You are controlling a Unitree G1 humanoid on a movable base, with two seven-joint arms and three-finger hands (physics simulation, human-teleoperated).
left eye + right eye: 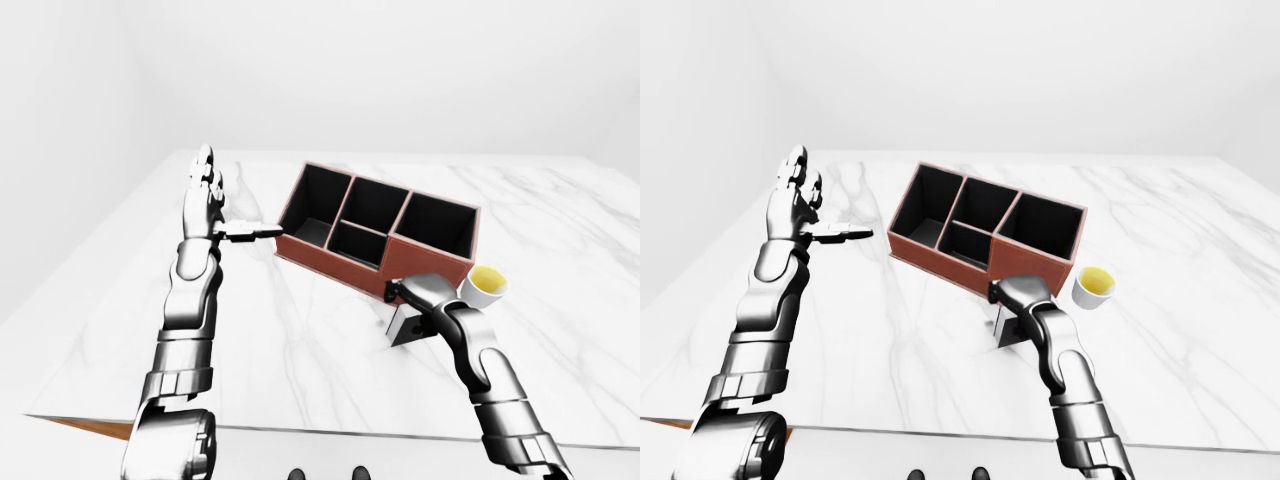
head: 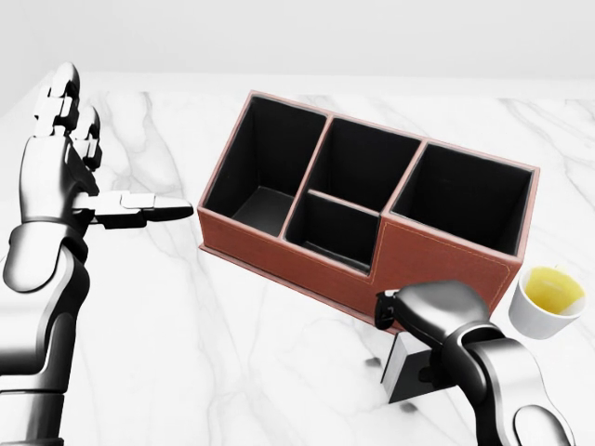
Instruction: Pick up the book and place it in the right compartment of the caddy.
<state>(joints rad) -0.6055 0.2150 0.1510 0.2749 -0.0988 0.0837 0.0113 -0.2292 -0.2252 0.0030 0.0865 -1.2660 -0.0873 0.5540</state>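
Note:
The book (image 2: 404, 370), a dark slab, stands on its edge on the white marble table (image 2: 232, 344), low in the head view and just below the caddy's right end. My right hand (image 2: 414, 323) is curled over the book's top; its fingertips are hidden, so its grip does not show. The brown caddy (image 2: 279, 243) lies slantwise across the middle, with dark empty compartments; the right compartment (image 2: 465, 200) is directly above my right hand. My left hand (image 2: 98, 181) is held up at the left, open and empty, thumb pointing toward the caddy's left end.
A white cup (image 2: 548, 302) of yellow liquid stands right of the book, close to the caddy's right corner. The table's near edge (image 1: 330, 432) shows in the left-eye view.

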